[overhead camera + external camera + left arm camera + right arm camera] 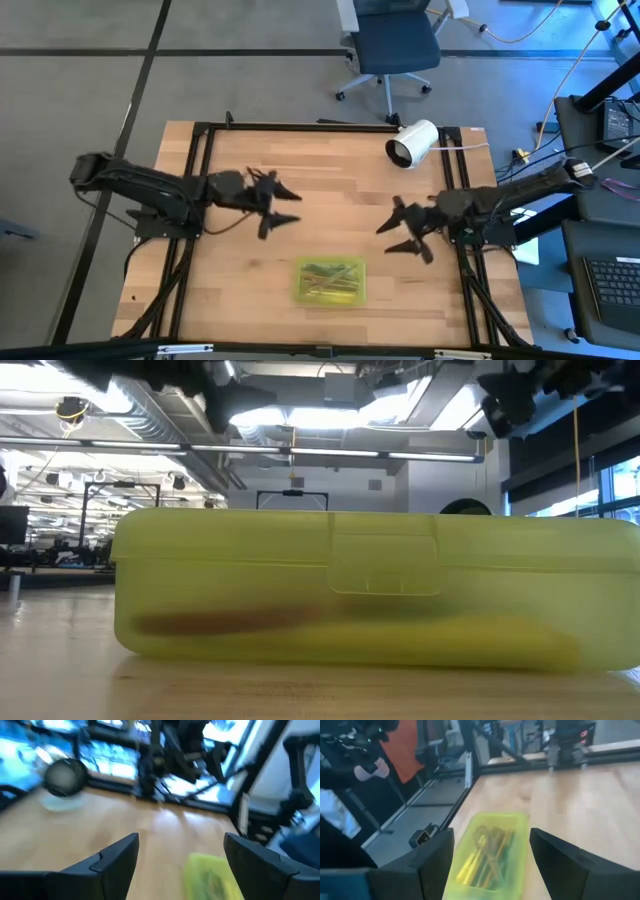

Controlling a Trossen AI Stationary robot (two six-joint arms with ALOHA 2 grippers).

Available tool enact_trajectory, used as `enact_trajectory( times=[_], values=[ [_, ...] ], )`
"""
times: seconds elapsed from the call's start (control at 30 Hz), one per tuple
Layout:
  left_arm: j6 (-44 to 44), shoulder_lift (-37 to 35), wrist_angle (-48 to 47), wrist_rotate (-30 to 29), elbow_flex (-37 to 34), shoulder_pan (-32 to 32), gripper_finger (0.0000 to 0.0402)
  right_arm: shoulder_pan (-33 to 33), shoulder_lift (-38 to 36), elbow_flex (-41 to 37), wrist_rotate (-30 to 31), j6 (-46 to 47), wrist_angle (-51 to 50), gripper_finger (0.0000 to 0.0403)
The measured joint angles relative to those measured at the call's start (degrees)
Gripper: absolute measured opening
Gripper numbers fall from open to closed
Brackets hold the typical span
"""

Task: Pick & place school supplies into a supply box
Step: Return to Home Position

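Between left claw [286, 206] and right claw [388, 238] (both wide, untouching) lies the supply box [329, 280].

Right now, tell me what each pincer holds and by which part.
Nothing is held. The left pincer and the right pincer both hang open above the table, clear of the closed supply box.

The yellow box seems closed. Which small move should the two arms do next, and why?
Probably draw both arms back toward their own sides. The supply box lies shut with the pens inside, and the left gripper and right gripper hang open and empty above the table, apart from it.
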Motion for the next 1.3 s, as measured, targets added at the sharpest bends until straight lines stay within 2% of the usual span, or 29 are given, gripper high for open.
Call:
enact_trajectory(
  times=[0.17, 0.43, 0.6, 0.77, 0.97, 1.3],
  values=[
    [0.9, -8.4, 2.5, 5.8, -6.4, 7.2, 0.0283, -3.2, -9.9, -6.0, -0.4, 1.2, -0.1, 0.0265],
    [-1.1, -19.0, 2.1, 4.1, -14.5, 15.2, 0.0283, -7.1, -21.5, -13.3, -1.8, 4.1, -0.9, 0.0265],
    [-1.1, -25.0, 2.6, -3.8, -19.6, 15.7, 0.0283, -8.5, -27.9, -16.9, -0.3, 6.4, -1.5, 0.0265],
    [-1.4, -31.3, 5.6, -3.7, -24.9, 15.7, 0.0283, -9.3, -33.0, -18.8, 2.5, 6.0, -1.8, 0.0265],
    [-2.1, -40.2, 5.3, -3.9, -30.5, 15.7, 0.0283, -10.2, -37.0, -20.0, 2.7, 6.0, -2.5, 0.0265],
    [-1.3, -51.4, -3.5, -6.8, -33.4, 15.7, 0.0283, -11.8, -40.8, -20.4, 2.8, 6.1, -5.5, 0.0265]
  ],
)
